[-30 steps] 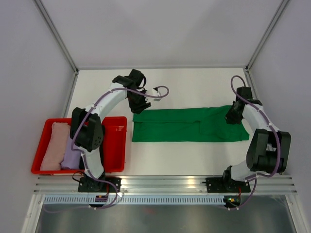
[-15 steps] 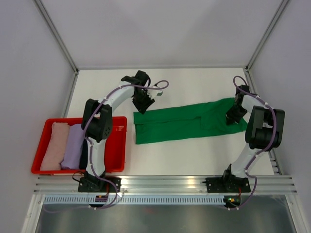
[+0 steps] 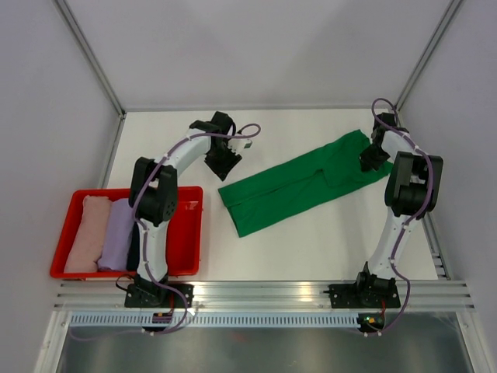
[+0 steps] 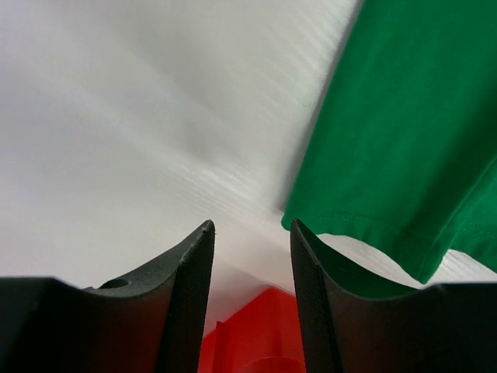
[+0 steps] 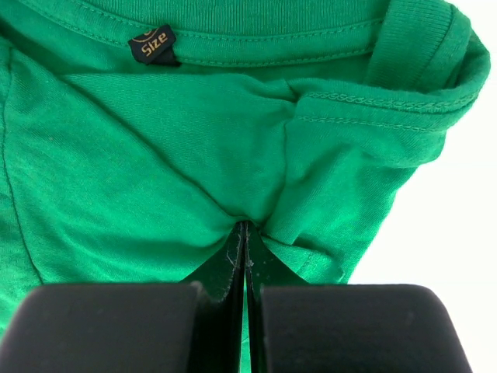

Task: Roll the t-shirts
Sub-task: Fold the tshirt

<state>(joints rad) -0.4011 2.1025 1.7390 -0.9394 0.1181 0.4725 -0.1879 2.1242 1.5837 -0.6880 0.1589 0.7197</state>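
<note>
The bright green t-shirt (image 3: 299, 180) lies folded into a long strip, slanting from lower left to the far right of the table. My right gripper (image 3: 371, 161) is shut on its collar end; in the right wrist view the cloth (image 5: 194, 140) bunches at the closed tips (image 5: 245, 225). My left gripper (image 3: 226, 164) is open and empty just off the strip's left end; the green hem (image 4: 404, 148) shows beside its fingers (image 4: 250, 233). The pale pink (image 3: 84, 231), lavender (image 3: 115, 233) and black (image 3: 134, 247) t-shirts lie rolled in the red tray (image 3: 186, 225).
The red tray sits at the left near edge of the table, its rim also in the left wrist view (image 4: 256, 334). White walls close in the back and sides. An aluminium rail (image 3: 256, 291) runs along the front.
My right gripper has pulled the shirt's collar end towards the far right corner, so the strip now slants. My left gripper has stayed open off the left end.
</note>
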